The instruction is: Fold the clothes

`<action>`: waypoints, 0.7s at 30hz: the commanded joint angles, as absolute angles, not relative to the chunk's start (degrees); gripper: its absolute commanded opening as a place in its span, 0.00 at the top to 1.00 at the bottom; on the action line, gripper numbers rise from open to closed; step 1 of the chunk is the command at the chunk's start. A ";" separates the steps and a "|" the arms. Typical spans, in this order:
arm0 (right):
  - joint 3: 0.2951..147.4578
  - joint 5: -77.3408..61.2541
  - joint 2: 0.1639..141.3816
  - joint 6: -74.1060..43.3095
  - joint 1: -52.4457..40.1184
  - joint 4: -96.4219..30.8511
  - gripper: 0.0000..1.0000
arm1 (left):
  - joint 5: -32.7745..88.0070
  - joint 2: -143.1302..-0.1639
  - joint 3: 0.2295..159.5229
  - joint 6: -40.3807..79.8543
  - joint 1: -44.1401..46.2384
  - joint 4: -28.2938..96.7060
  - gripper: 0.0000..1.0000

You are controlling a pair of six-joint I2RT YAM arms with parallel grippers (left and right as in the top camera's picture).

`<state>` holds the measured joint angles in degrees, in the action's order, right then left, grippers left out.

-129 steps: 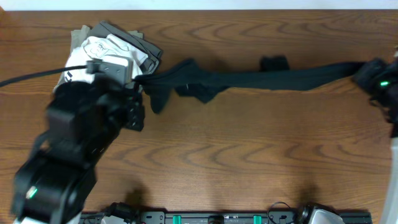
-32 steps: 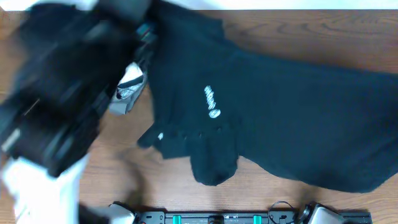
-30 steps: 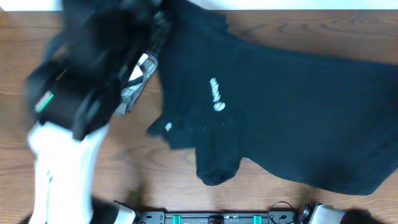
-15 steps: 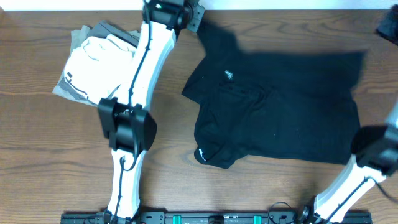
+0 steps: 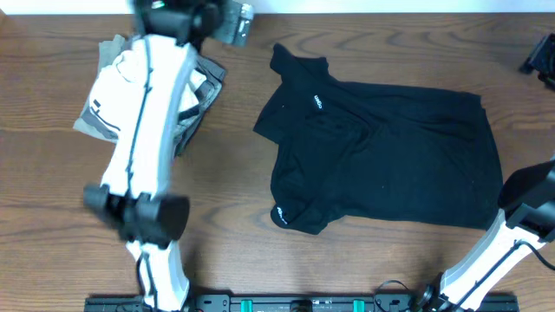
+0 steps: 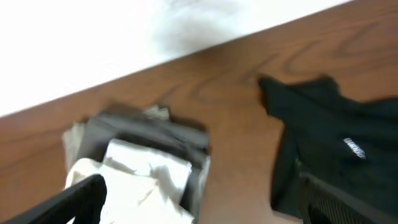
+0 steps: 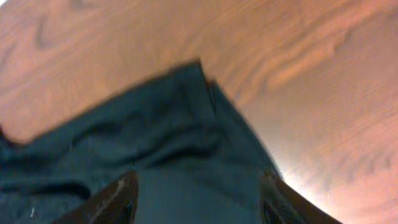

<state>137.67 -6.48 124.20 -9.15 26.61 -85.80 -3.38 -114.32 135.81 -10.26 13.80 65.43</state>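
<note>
The black shirt (image 5: pixel 390 165) now lies flat on the table (image 5: pixel 347 269), released by the spread left tool (image 6: pixel 202 196) and right tool (image 7: pixel 196 199).

A brown wooden table (image 5: pixel 347 269) with wavy dark grain fills the view; a plain white surface (image 5: pixel 390 5) lies beyond its far edge, and a pale glare (image 7: pixel 297 182) brightens the wood

Collared shirt (image 5: pixel 381 165): black, with white chest logo (image 5: pixel 318 101) and white sleeve print (image 5: pixel 279 212). Folded shirt (image 5: pixel 108 87): white. Folded garments (image 5: pixel 211 78) beneath: grey. Table (image 5: pixel 347 269): brown, wavy wood grain. Left arm (image 5: pixel 147 130): white links, black joints.
</note>
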 commanded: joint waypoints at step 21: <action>108.22 -8.01 122.85 -3.18 26.52 -85.25 0.45 | 19.05 -116.01 96.29 -4.93 17.28 71.07 0.18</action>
